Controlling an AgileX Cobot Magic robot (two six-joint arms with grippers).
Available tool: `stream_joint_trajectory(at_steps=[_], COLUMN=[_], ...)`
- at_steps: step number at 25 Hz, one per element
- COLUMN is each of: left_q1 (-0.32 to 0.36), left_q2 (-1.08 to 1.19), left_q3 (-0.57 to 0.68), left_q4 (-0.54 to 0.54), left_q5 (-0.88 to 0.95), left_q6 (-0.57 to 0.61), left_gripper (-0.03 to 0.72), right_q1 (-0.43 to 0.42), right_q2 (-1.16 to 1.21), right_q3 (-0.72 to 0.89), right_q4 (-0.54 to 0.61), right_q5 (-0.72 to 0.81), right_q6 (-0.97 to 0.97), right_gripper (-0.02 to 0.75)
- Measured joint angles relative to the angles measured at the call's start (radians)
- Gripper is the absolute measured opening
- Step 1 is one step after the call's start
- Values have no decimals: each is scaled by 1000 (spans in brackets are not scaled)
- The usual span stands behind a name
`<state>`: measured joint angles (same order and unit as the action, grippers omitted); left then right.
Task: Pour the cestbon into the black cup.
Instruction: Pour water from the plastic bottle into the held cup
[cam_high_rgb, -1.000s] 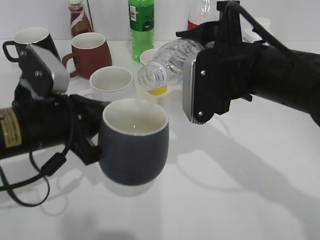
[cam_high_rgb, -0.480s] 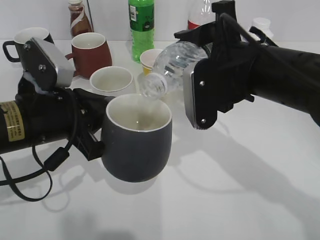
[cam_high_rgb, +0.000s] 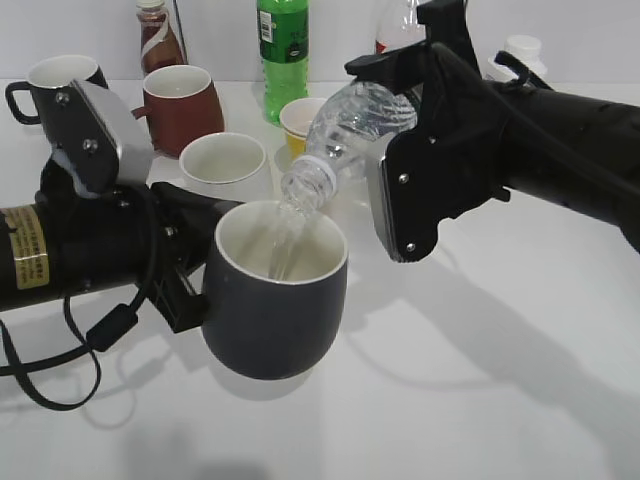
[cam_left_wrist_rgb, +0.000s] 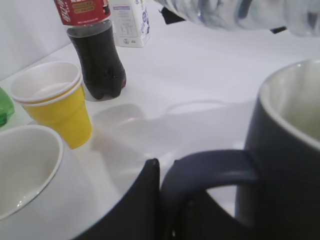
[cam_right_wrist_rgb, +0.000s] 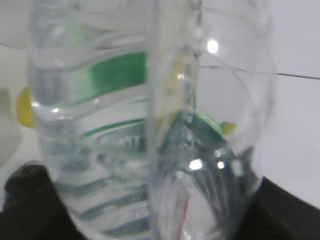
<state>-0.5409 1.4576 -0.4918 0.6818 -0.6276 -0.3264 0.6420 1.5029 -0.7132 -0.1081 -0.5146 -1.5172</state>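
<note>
The black cup (cam_high_rgb: 275, 300), a large charcoal mug with an off-white inside, hangs above the table. My left gripper (cam_high_rgb: 190, 265) is shut on its handle (cam_left_wrist_rgb: 215, 167). The cestbon (cam_high_rgb: 350, 125), a clear ribbed bottle with no cap, is tilted mouth-down over the cup's rim. A stream of water runs from its mouth into the cup. My right gripper (cam_high_rgb: 405, 100) is shut on the bottle's body, which fills the right wrist view (cam_right_wrist_rgb: 145, 125). The bottle also shows at the top of the left wrist view (cam_left_wrist_rgb: 235, 12).
Behind stand a white mug (cam_high_rgb: 222, 160), a maroon mug (cam_high_rgb: 180, 100), a glossy black mug (cam_high_rgb: 60, 80), a green soda bottle (cam_high_rgb: 283, 50), a yellow paper cup (cam_left_wrist_rgb: 52, 105), a cola bottle (cam_left_wrist_rgb: 95, 50) and a small carton (cam_left_wrist_rgb: 129, 22).
The bottle has tipped further and come down over the cup. Water now streams into the cup, where before the mouth was only near the rim. The cup has shifted slightly right.
</note>
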Motion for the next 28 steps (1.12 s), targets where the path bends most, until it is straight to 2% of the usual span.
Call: stream_joint_trajectory(at_steps=[28], left_q1=[0], left_q2=[0], left_q3=[0], left_q4=[7], left_q5=[2], left_q6=[-1], left_gripper=[38], right_q1=[0], right_q2=[0], right_q3=[0], right_q4=[0], right_q5=[-37], right_q6=[5], right_gripper=[461])
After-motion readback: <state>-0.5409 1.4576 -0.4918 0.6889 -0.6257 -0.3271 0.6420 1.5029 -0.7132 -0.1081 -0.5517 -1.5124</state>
